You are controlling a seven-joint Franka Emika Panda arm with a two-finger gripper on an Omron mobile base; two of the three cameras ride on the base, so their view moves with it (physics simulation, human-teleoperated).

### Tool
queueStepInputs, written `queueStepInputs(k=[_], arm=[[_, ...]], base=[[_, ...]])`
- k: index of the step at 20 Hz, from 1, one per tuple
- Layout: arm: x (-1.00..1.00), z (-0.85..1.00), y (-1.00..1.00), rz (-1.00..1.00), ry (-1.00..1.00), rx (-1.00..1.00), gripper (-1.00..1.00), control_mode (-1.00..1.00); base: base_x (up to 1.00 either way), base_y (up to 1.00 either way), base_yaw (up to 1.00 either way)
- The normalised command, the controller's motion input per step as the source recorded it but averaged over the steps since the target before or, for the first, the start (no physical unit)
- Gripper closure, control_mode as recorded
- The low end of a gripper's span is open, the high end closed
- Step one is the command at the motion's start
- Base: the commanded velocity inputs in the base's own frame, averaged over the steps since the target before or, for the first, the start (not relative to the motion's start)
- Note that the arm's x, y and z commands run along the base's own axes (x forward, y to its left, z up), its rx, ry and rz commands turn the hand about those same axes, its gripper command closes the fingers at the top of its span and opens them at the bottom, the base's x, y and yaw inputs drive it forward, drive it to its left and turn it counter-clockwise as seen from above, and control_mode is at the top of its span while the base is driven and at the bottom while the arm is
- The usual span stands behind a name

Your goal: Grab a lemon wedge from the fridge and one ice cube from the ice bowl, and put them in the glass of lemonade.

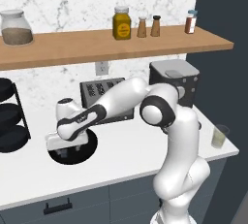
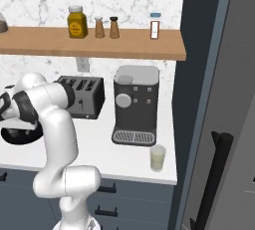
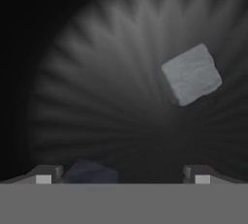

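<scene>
White counter [image 1: 126,155] under marble wall. Pale grey ice cube [image 3: 192,74] lying in dark ribbed bowl [image 3: 97,97], ahead of jaws and off toward right tip, untouched. Gripper [image 3: 122,172] poised directly over bowl, spread wide, empty, likely lining up for pick. Clear tumbler of pale lemonade [image 1: 219,136] well apart at counter end.

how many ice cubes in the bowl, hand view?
2: one pale grey ice cube lies upper right on the dark ribbed bowl; a darker, partly cut-off cube sits by the left fingertip. More may be hidden.
</scene>
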Motion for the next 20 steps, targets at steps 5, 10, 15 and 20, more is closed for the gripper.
queueStepInputs(k=[5,10,15,20], arm=[[-0.05,0.00,-0.35,0.00,0.00,0.02,-1.00,-1.00],[-0.18,0.00,-0.22,0.00,0.00,0.03,-1.00,-1.00],[0.00,-0.01,0.00,0.00,0.00,0.00,-1.00,-1.00],[0.00,-0.09,0.00,0.00,0.00,0.00,-1.00,-1.00]], base=[[0.00,0.00,0.00],[0.00,0.00,0.00],[0.00,0.00,0.00],[0.00,0.00,0.00]])
